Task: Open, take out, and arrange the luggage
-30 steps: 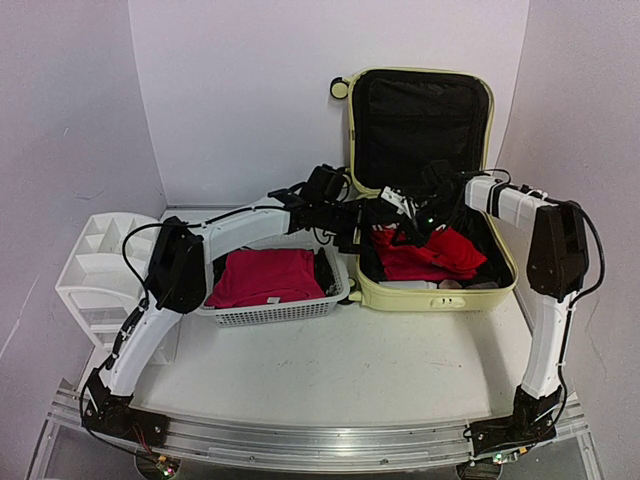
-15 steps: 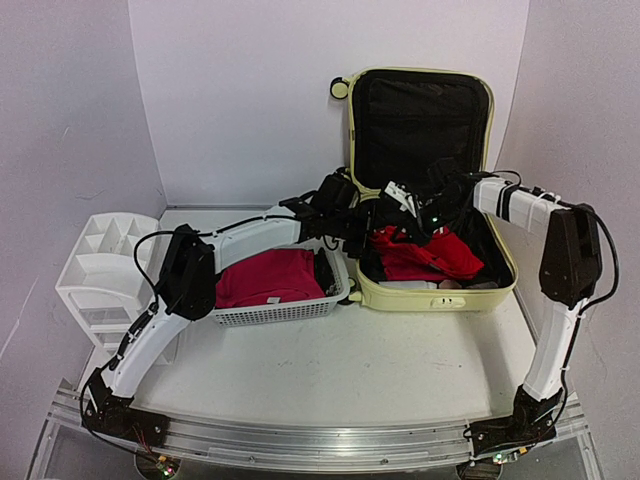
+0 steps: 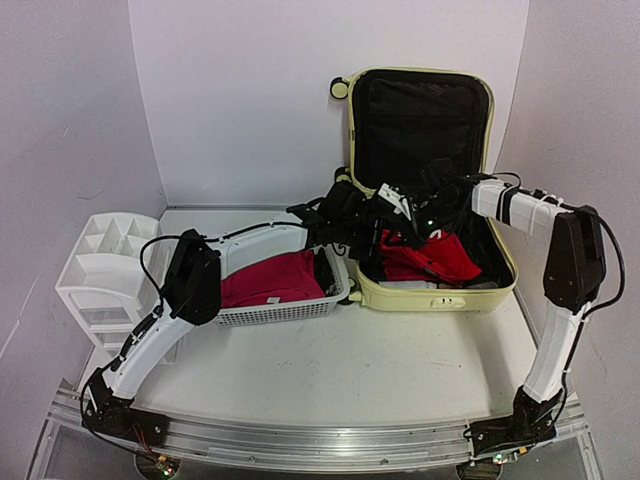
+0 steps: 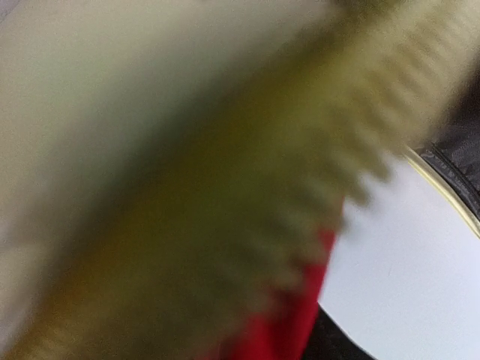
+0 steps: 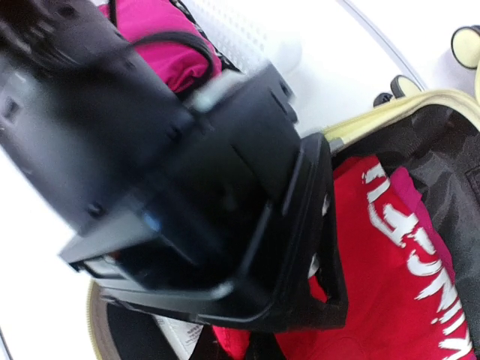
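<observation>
Top external view: left gripper (image 3: 378,212) sits over the left rim of the luggage (image 3: 430,295), its jaws hidden by the wrist. The left wrist cam is just a blur of yellow zip edge, so I can't tell how wide it stands or whether it has anything. Right gripper (image 3: 418,215) is just beside it inside the tub, pinched right down. It's at the red garment (image 3: 445,258), but I can't confirm a hold.

The luggage is at the far right of the table (image 3: 380,370), lid (image 3: 420,120) standing up at the back, wheels (image 5: 469,45) on the side toward the basket (image 3: 280,312).

Handling, my guess: the shell is stiff, smooth, prob slippery, and bulky for these jaws. Only the rim or zip edge gives purchase, and it may roll if shoved sideways. Contents look soft, light and limp, so pinch a fold and lift clear of the rim.

Arms: left is stretched long, elbow low by the basket, forearm running right to the rim. Right stands upright from its base, elbow high, forearm reaching left into the tub. Little room btw the wrists.
</observation>
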You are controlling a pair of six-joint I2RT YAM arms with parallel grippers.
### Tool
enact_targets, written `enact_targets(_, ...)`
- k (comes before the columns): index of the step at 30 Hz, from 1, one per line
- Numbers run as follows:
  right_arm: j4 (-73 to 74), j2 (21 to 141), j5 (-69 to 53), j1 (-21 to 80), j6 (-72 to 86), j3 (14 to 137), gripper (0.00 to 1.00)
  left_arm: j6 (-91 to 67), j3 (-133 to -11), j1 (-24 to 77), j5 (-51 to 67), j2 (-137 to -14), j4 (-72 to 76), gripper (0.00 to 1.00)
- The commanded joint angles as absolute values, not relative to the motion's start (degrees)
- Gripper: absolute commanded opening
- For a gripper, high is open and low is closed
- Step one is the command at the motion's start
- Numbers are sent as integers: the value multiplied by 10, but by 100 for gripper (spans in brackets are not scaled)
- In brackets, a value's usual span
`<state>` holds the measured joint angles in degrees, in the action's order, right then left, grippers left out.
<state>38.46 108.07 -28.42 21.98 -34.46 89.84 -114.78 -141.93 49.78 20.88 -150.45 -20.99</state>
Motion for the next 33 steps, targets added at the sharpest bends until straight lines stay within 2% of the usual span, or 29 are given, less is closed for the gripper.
enact_targets(1,366,1034,-294,227,-338,892,0,-1114,-1409,492,208,-1492,-227,46)
enact_targets(5,366,1023,-303,230,-335,886,0,-1088,-1407,487,218,-1486,-223,22)
enact_targets(8,367,1014,-305,232,-318,879,2,-1053,-1399,482,222,-1472,-221,9)
enact_targets(10,370,1004,-296,232,-301,873,21,-1021,-1402,476,223,-1464,-221,1)
enact_targets(13,374,969,-296,231,-258,863,68,-981,-1401,469,225,-1445,-221,0)
enact_targets(14,374,952,-297,230,-245,857,92,-967,-1404,467,226,-1441,-221,0)
enact_targets(15,374,936,-292,229,-225,852,98,-954,-1408,466,229,-1437,-222,0)
enact_targets(22,382,877,-137,204,-24,853,98,-834,-1393,463,227,-1390,-242,0)
enact_targets(33,408,849,-149,187,-13,840,98,-630,-1302,459,200,-1271,-330,0)
